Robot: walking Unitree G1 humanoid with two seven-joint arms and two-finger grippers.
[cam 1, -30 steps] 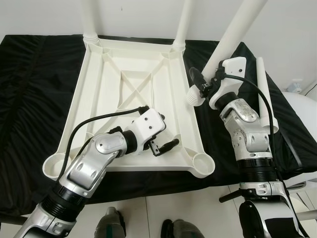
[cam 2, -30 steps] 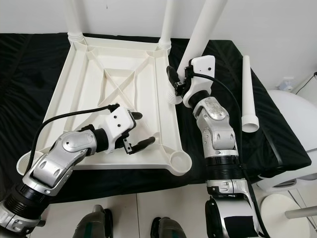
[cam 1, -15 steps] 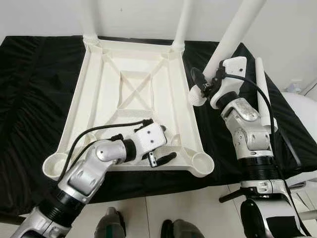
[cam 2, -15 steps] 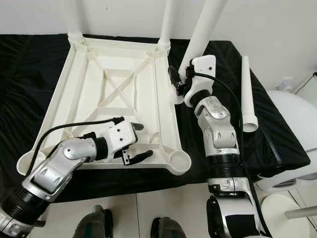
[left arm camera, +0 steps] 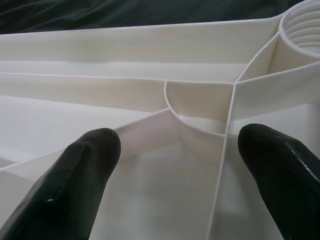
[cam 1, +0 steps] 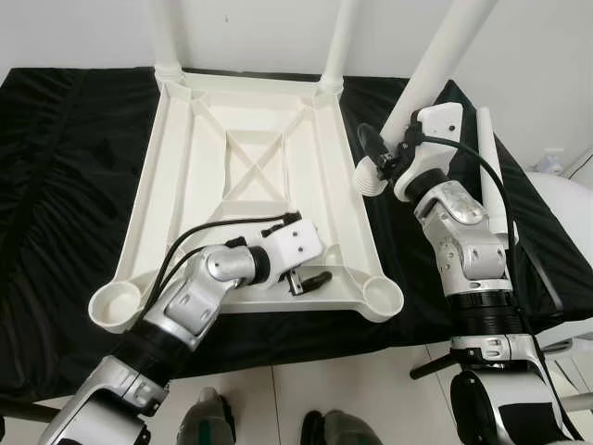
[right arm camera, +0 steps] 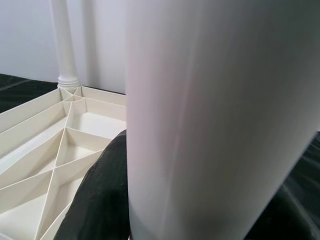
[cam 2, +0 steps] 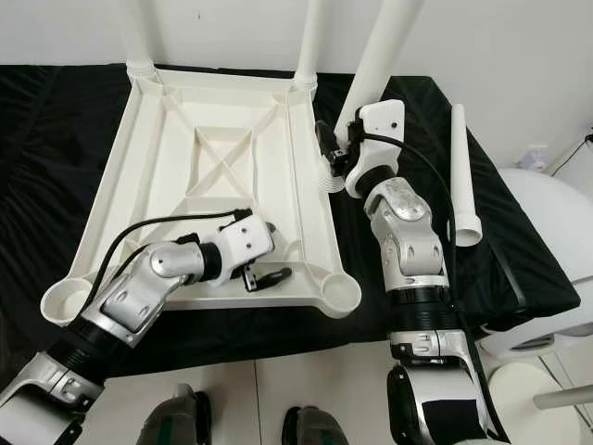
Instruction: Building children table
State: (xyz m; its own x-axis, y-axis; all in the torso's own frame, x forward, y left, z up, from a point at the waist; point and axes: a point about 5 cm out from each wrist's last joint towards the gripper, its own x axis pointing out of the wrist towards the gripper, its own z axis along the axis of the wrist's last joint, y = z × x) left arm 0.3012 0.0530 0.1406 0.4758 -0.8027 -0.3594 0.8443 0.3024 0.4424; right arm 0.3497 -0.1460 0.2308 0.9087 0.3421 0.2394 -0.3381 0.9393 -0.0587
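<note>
A white plastic table top (cam 1: 157, 176) lies upside down on a black cloth. Two white legs (cam 1: 165, 32) (cam 1: 339, 42) stand in its far corner sockets. My left gripper (cam 1: 313, 260) is open, low over the ribs inside the near rim, beside the empty near-right socket (cam 1: 382, 295). In the left wrist view its fingers (left arm camera: 85, 165) straddle a rib junction. My right gripper (cam 1: 375, 158) is shut on a third leg (cam 1: 435, 65), held tilted with its threaded end (cam 1: 371, 181) just outside the table top's right rim. A fourth leg (cam 2: 461, 167) lies on the cloth at the right.
The near-left socket (cam 1: 116, 306) is empty. The black cloth (cam 1: 56, 185) covers the work surface up to a white wall behind. A white rounded object (cam 1: 567, 204) stands at the right. My feet (cam 1: 208, 422) are on the tiled floor below the near edge.
My left gripper has come down lower over the ribs inside the near rim. The table top's near edge has shifted slightly. The right gripper and its leg have barely moved.
</note>
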